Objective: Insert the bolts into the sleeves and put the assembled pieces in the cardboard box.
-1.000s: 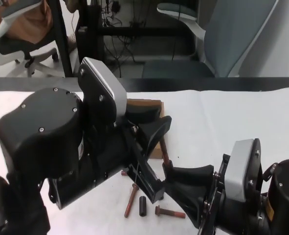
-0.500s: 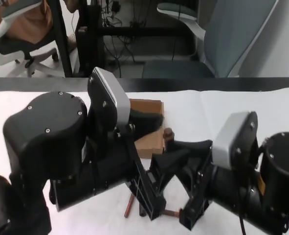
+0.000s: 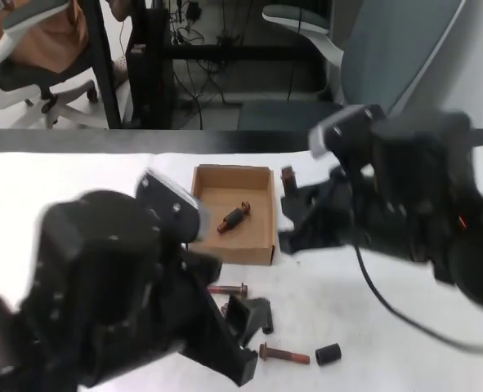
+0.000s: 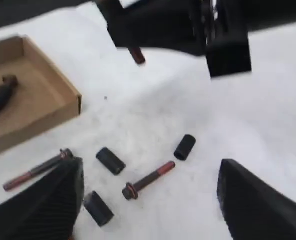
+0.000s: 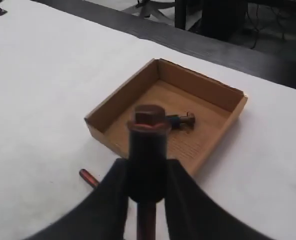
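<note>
We are judging this the drop-off step; the right gripper point(image 5: 146, 175) is clenching a rust-brown bolt seated in its black cylindrical sleeve point(image 5: 146, 145), just beside the open brown cardboard box point(image 5: 118, 104). We are advising centring it low over bare floor, clear of the assembled piece point(image 5: 180, 120) lying inside, before releasing; the right arm is stretching forward beside the box; the left gripper point(image 4: 150, 200) is hanging released above loose bolts point(image 4: 148, 180) and sleeves point(image 4: 184, 147).

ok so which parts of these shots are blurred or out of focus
High view: left arm and right arm smeared, cardboard box clear. Left wrist view: its own fingers soft, right arm beyond smeared. Right wrist view: held sleeved bolt soft up close, box clear.
</note>
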Robot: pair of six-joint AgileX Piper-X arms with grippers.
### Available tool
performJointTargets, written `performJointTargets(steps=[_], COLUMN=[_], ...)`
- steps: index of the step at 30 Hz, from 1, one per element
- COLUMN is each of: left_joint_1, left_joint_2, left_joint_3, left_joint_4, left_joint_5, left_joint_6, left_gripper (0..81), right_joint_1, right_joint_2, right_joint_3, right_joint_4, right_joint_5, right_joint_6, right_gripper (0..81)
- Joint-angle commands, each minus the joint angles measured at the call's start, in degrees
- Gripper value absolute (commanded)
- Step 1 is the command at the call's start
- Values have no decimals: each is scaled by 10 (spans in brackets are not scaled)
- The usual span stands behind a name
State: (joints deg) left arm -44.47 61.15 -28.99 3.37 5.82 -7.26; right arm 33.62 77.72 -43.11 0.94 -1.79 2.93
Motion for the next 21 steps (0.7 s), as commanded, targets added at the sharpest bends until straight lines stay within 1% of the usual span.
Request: performJointTargets(steps=[1,4,8,12,15,19,21], left_joint_1=[1,4,6,6,6,6,6], left_joint_2=[58,136,229,306,343,378,389], left_joint_3=[-17,-47,-109,-156,-186,-215,-225], left_joint_4=[-6,5,67,84,84,85,85], left_joint_5=[-4,-15,-41,-45,-43,-45,-46], left_joint_6=[-61,-96,-107,-110,-126,-129,-129], left_gripper=[686,686,686,686,683,683,683], right_joint_1=[-13,-22,-50,-84,-106,-120,-120], right_joint_2=[50,93,155,225,287,355,381], right_joint_3=[-80,-141,-216,-283,-336,-396,-421], right_joint_4=[54,78,121,128,159,192,206], right_joint_5=[-14,-22,-34,-110,-168,-250,-273], right_joint_6=[-29,-43,-47,-47,-47,-47,-47], right_gripper=[0,0,0,0,0,0,0])
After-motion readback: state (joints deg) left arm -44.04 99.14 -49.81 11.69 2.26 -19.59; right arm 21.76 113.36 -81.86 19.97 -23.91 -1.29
